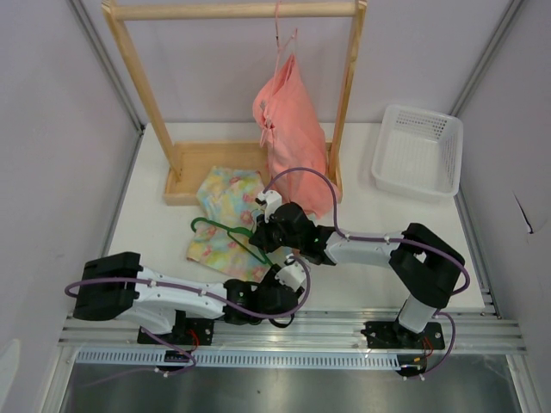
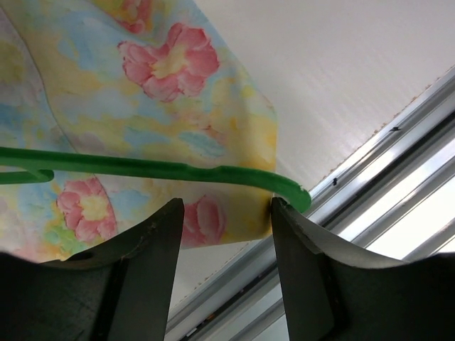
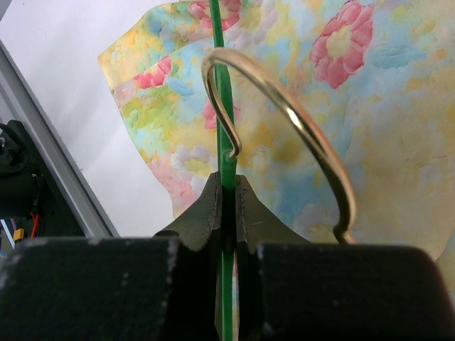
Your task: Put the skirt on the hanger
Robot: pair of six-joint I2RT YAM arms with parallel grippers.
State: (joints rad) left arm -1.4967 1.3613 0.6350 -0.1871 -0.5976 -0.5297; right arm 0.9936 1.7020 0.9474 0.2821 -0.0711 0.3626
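Observation:
The floral skirt (image 1: 225,206) lies flat on the table in front of the wooden rack. The green hanger (image 1: 225,231) lies over its near part. My right gripper (image 1: 263,232) is shut on the hanger's green bar (image 3: 222,92), just behind its brass-coloured metal hook (image 3: 313,142), with the skirt (image 3: 384,106) beneath. My left gripper (image 1: 289,274) is open at the skirt's near right corner (image 2: 234,149). In the left wrist view its jaws stand wide apart (image 2: 226,213), and the hanger's rounded end (image 2: 288,188) lies across the cloth, touching the right fingertip (image 2: 281,213).
A wooden rack (image 1: 185,176) stands at the back, holding a salmon-pink garment (image 1: 288,129) on a thin pink wire hanger. A white basket (image 1: 417,151) sits at the back right. Metal rails (image 1: 344,327) run along the table's near edge, close under my left gripper.

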